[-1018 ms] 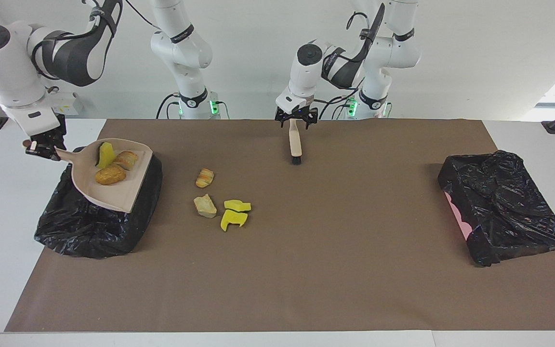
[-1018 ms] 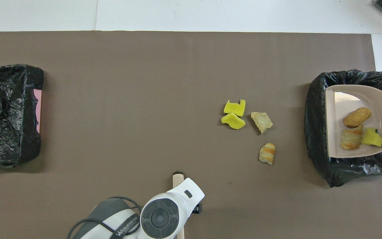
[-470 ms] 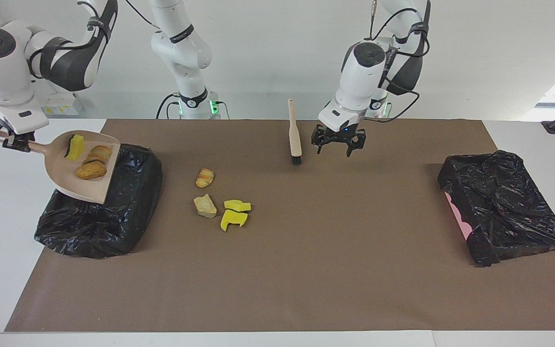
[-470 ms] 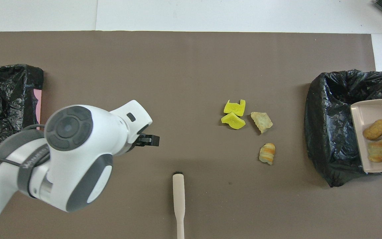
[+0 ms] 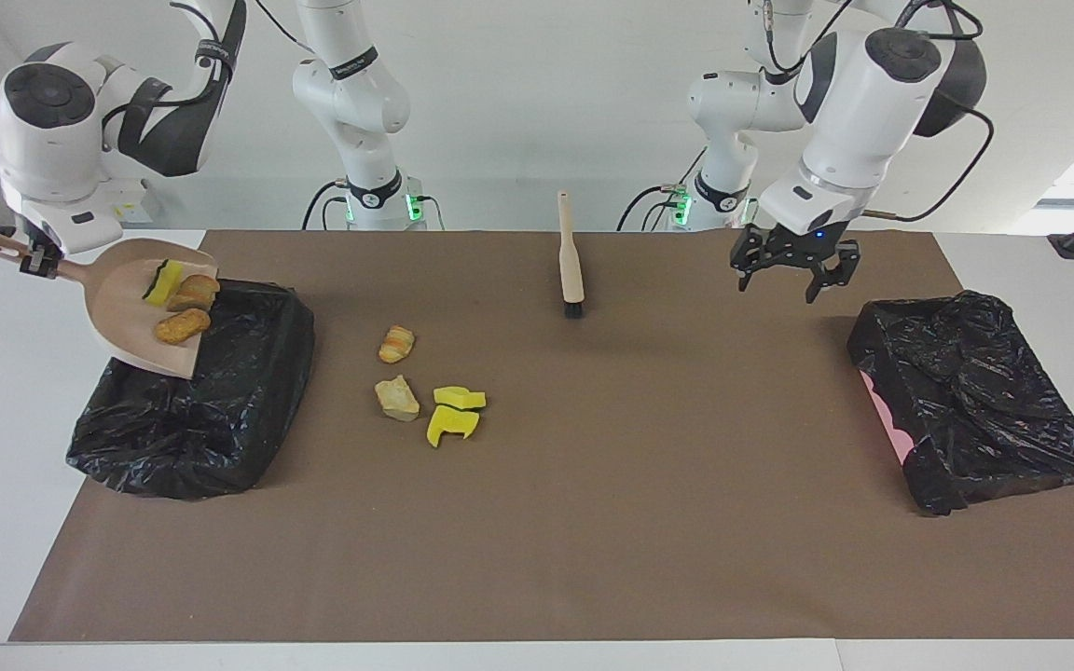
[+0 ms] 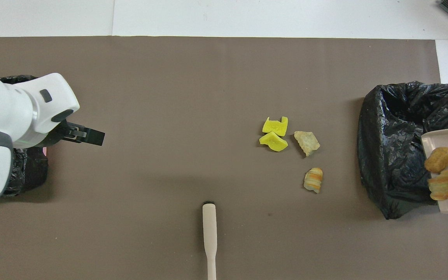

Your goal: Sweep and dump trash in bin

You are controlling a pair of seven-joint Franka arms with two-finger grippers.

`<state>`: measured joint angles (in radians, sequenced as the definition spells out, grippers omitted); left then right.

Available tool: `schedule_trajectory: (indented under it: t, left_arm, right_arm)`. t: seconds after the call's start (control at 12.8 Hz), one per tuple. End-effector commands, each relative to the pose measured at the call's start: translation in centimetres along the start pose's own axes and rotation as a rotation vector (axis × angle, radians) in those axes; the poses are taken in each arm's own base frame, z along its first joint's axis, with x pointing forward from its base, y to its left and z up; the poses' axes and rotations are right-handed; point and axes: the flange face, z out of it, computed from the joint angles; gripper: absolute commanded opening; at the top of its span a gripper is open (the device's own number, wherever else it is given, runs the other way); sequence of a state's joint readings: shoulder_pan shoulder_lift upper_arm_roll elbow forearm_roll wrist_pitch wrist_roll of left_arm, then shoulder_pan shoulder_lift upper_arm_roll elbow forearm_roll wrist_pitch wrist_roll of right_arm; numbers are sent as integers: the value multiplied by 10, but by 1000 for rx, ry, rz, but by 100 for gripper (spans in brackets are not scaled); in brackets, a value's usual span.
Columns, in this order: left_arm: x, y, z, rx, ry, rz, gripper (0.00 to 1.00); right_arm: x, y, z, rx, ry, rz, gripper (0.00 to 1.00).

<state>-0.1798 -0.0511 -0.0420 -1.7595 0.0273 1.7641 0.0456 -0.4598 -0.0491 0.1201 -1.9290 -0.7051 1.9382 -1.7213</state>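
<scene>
My right end effector [image 5: 36,263] is clamped on the handle of the dustpan [image 5: 141,321], tilted over the black-lined bin [image 5: 220,419] at the right arm's end of the tabletop [image 5: 537,522]. Three trash pieces [image 5: 178,298] lie in the pan. Four trash pieces [image 5: 425,391] rest on the brown mat beside that bin. My left end effector [image 5: 793,270] hangs wide open, empty, over the mat near the other bag-covered bin [image 5: 975,401]. The brush [image 5: 571,261] lies on the mat.
</scene>
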Motion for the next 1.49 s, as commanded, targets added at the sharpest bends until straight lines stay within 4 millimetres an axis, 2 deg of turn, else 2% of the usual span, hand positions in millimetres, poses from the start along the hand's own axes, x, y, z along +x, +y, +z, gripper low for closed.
schedule_trajectory:
  t: [0.0, 0.08, 0.23, 0.31, 0.55, 0.86, 0.94, 1.02, 1.41]
  left_arm:
    - [-7, -44, -44, 27, -3, -4, 100]
    - [-12, -59, -56, 24, -13, 1, 100]
    - [-20, -75, -74, 22, -31, -2, 100]
    - [-25, -84, -76, 14, -63, -21, 100]
    - [-27, -89, -87, -11, -68, -37, 100]
    - [-32, -81, -98, 0, -46, -25, 100]
    - [-34, -81, -97, -2, -51, -28, 100]
    - [-35, -86, -96, -3, -55, -37, 100]
    - [-36, -83, -99, -1, -51, -44, 100]
  right_arm:
    - [2, -7, -6, -8, -69, 20, 0]
    - [1, -7, -6, -8, -83, 15, 0]
    - [-4, -6, -9, -13, -112, 15, 0]
    - [-5, -7, -15, -20, -137, 33, 0]
    - [-12, -11, -26, -35, -169, 47, 0]
    - [-27, -10, -49, -73, -177, 85, 0]
    - [-26, -10, -52, -77, -169, 89, 0]
    - [-16, -5, -58, -95, -123, 94, 0]
    - [11, -3, -54, -90, 173, 178, 0]
